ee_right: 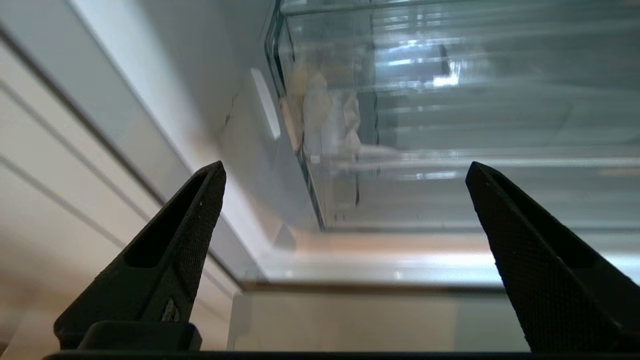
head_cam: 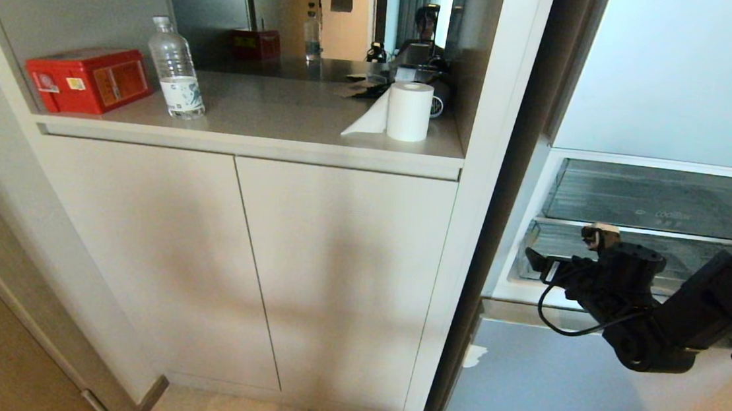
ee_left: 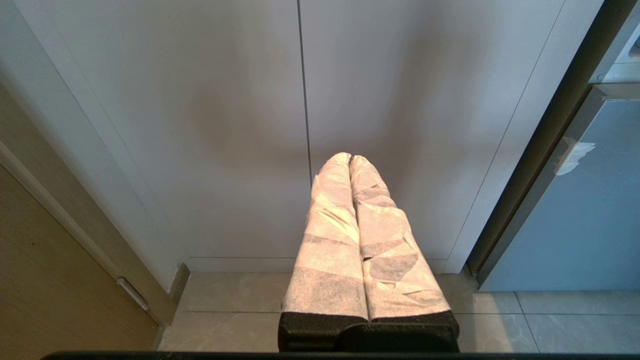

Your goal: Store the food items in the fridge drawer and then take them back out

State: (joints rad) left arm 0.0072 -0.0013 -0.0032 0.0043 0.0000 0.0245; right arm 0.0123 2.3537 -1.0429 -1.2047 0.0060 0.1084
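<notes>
A home kitchen or kitchenette is indicated. A recessed counter [head_cam: 267, 117] is seen above pale cupboard doors [head_cam: 202, 264], with a water bottle [head_cam: 177, 70] and red tin [head_cam: 89, 78] near its left edge and a paper roll [head_cam: 409, 110] toward the right. An open fridge [head_cam: 639, 189] (clear bins inside) is built in beside it; tiled floor [ee_left: 550, 320] below.

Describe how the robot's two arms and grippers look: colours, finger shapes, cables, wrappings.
The right arm is matte black and blocky, with a black cable looping under its wrist. The right gripper has two black wedge-shaped fingers with finely textured inner pads. The left gripper has a black base, and its fingers are wrapped in white, crinkled fabric-like tape.
</notes>
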